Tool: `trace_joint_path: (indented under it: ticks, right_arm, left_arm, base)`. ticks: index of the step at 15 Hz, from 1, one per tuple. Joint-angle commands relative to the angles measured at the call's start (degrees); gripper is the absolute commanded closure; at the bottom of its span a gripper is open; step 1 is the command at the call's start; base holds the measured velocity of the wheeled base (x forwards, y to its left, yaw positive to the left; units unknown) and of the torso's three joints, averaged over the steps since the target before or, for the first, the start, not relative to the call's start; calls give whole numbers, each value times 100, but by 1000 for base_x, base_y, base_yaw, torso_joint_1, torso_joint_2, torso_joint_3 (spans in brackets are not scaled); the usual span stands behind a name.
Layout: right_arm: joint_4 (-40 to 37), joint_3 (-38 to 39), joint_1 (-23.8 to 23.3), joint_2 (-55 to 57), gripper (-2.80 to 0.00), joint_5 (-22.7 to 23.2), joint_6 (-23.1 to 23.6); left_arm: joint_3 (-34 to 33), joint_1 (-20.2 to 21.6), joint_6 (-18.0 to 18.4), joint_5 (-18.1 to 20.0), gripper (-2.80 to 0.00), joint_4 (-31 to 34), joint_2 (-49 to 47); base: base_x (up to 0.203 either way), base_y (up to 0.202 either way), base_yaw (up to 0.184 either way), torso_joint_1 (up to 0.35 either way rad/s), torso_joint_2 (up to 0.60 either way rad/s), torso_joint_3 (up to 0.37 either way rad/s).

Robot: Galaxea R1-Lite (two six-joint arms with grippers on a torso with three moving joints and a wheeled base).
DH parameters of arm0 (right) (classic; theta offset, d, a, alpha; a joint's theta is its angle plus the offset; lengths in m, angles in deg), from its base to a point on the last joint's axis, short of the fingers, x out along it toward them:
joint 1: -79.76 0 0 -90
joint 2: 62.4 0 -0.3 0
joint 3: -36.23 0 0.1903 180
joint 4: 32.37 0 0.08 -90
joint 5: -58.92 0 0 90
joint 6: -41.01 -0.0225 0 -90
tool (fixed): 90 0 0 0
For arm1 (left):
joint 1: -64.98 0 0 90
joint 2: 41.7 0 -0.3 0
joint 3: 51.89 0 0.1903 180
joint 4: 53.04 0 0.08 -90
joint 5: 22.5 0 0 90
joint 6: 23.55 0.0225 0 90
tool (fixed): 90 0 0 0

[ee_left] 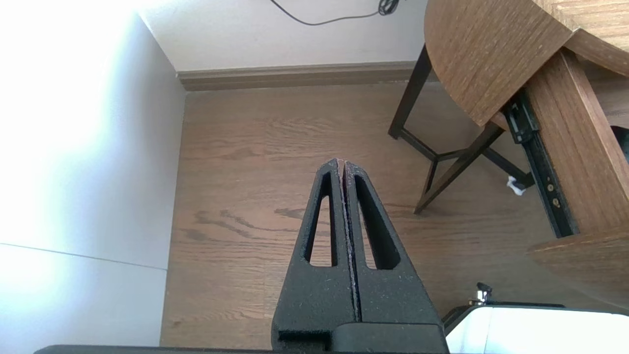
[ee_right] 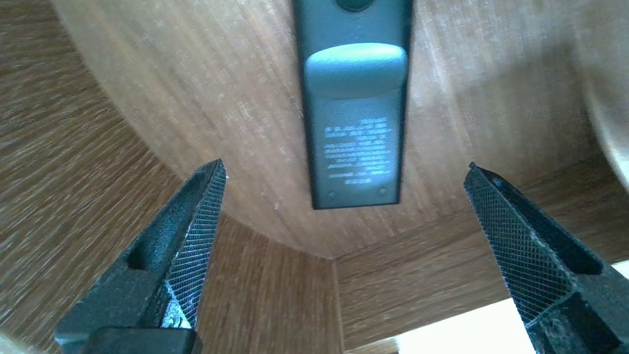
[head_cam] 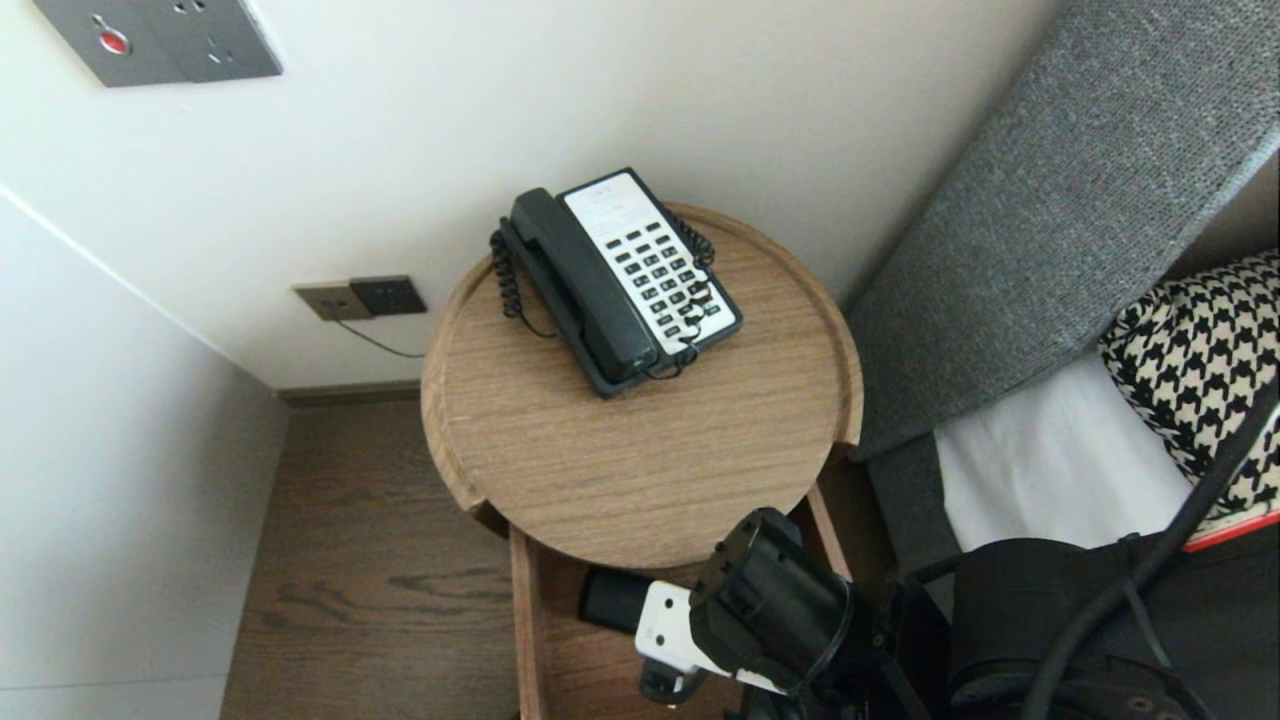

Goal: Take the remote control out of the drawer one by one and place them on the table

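In the head view, the round bedside table of brown wood point(head_cam: 640, 450) carries a black-and-white desk telephone point(head_cam: 622, 282) on its far half. Under the near edge of this table a wooden drawer point(head_cam: 528, 640) stands pulled out. In it lies a dark, long, flat plastic remote control point(head_cam: 612, 598), close below the table's edge. The right arm point(head_cam: 770, 600) hangs over the drawer, just to the right of the remote control. Its fingers are hidden behind the wrist in this view.

In the left wrist view, the left claw point(ee_left: 343, 163) is fully closed, its two black fingers pressed together with nothing between them. It hangs over the brown wooden floor point(ee_left: 245, 196) at the left of the table, well apart from the drawer.

In the right wrist view, the right claw point(ee_right: 345, 166) is spread wide and holds nothing. The remote control point(ee_right: 355, 123) lies straight ahead of it on the drawer's bottom, untouched. Seen from the wrist, its near end sits between the two fingertips. Its long axis runs away from the claw, across the line from one fingertip to the other, so the fingers face its two long sides. The right claw is clearly the nearer one.
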Motion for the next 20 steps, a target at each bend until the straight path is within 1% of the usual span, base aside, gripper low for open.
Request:
trace_joint_path:
  ticks: [1,4,9,20]
  right_arm:
    - [84,-123,1,38,-280,-22,18]
    - [565,-167,10,263,-280,-31,26]
    - [643,-77,63,219,-280,-13,-14]
    - [1496,-161,1,892,-280,-22,-69]
  left_arm:
    - [-1,5,0,-2,0,-2,9]
    - [-1,5,0,-2,0,-2,9]
    - [-1,5,0,-2,0,-2,9]
    - [-1,5,0,-2,0,-2,9]
  base:
    - [0,0,0,0,0,0]
    - [0,0,0,0,0,0]
    - [0,0,0,0,0,0]
    - [0,0,0,0,0,0]
